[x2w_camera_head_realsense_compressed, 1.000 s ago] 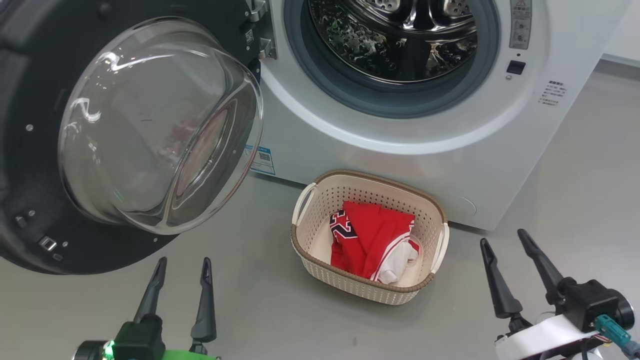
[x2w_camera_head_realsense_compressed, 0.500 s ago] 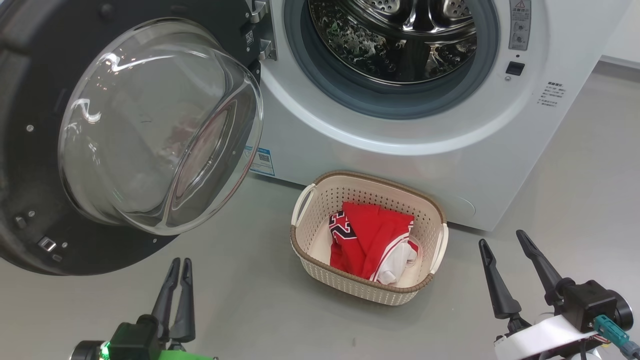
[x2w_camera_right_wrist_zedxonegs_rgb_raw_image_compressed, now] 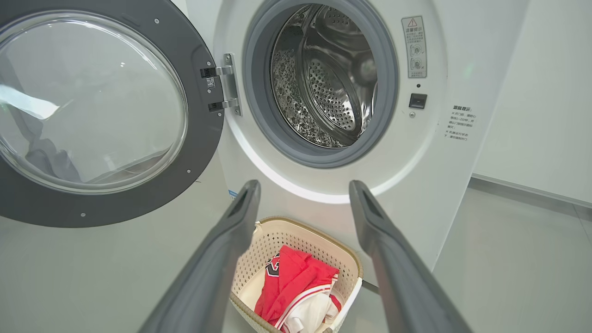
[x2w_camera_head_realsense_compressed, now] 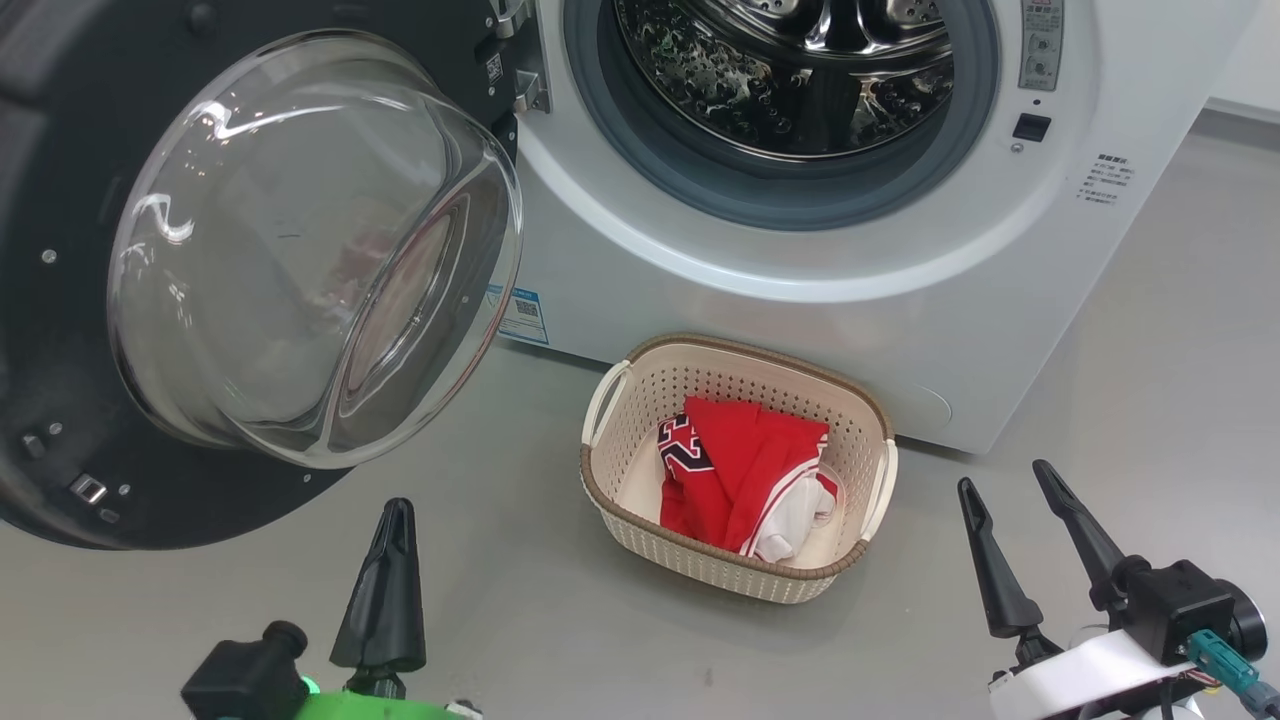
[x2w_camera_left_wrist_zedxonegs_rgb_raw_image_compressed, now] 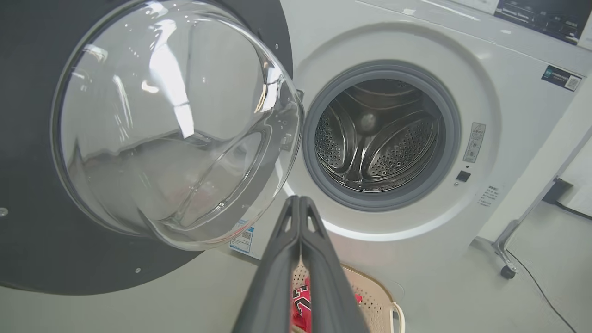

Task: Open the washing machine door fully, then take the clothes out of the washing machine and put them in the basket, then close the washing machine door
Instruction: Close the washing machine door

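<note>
Under the basket [x2w_camera_head_realsense_compressed: 700,575], smooth grey floor [x2w_camera_head_realsense_compressed: 1150,350].

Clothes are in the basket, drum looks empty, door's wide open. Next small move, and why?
Probably swing the left gripper, shut and empty, up and left toward the door's black rim to start pushing it closed. The clothes lie in the basket, and the drum shows no garments.

Small cream perforated plastic basket [x2w_camera_head_realsense_compressed: 640,400] is sitting on the grey floor [x2w_camera_head_realsense_compressed: 500,600], directly before the big white front-loading washing machine [x2w_camera_head_realsense_compressed: 800,330]. Red-and-white sports clothes [x2w_camera_head_realsense_compressed: 740,470] are lying inside the basket. Round black-rimmed glass door [x2w_camera_head_realsense_compressed: 200,510] is standing open, left of the steel drum [x2w_camera_head_realsense_compressed: 790,80].
</note>
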You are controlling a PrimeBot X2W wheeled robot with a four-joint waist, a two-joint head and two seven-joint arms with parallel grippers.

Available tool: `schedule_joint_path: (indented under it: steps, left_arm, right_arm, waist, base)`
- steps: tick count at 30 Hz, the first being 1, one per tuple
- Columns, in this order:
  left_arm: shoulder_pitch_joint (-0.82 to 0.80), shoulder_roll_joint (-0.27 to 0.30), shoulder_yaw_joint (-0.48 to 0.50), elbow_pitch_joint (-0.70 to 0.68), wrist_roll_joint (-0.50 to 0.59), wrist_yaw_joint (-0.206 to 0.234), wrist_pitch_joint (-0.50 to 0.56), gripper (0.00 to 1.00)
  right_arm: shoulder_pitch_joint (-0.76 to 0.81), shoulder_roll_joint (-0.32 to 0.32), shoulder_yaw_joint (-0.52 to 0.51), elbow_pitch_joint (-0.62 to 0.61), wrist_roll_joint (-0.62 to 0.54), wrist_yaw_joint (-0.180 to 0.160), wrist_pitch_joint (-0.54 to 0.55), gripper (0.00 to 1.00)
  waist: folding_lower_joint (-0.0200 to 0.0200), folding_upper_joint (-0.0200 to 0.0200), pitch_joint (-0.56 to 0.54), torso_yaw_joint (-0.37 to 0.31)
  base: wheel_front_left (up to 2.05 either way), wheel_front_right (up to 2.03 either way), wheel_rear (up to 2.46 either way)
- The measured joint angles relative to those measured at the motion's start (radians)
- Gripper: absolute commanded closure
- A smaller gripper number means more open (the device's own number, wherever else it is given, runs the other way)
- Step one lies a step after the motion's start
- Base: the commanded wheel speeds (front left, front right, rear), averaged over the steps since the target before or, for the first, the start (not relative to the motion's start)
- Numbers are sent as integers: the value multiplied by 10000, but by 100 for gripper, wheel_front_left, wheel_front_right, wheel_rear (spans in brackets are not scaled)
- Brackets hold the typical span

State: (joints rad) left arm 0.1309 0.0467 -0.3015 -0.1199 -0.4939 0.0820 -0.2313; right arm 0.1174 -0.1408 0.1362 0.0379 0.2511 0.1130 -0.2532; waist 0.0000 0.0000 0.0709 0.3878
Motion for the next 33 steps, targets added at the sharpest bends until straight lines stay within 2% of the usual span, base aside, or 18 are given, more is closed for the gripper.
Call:
schedule_joint_path:
  steps: [9,15,19,25,31,33]
  left_arm:
    - [-45,12,-240,-1666,-4226,-938,-169,100]
    - [-179,8,244,-2660,-6734,-1603,-207,100]
    - [-602,0,1026,-3229,-7430,-1732,-213,100]
    - [-1214,-19,2778,-3749,-7898,-1816,-257,100]
    - [-1717,332,4531,-3448,-8573,-1822,-265,100]
    - [-1907,466,5026,-3254,-8884,-1691,-265,100]
  right_arm:
    - [-12,-115,6,-63,-31,2,0,0]
    - [-46,-182,-59,-161,-29,2,0,0]
    - [-50,-217,-196,-188,-25,2,0,0]
    - [-51,-255,-297,-211,-12,2,0,0]
    - [-50,-351,-357,-326,-10,4,0,0]
    - [-51,-426,-362,-349,-10,4,0,0]
  waist:
    - [0,0,257,-106]
    - [0,0,474,-209]
    - [0,0,584,-247]
    - [0,0,633,-220]
    - [0,0,763,-164]
    - [0,0,827,-149]
  base:
    - [0,0,0]
    - [0,0,0]
    - [0,0,0]
    - [0,0,0]
    - [0,0,0]
    - [0,0,0]
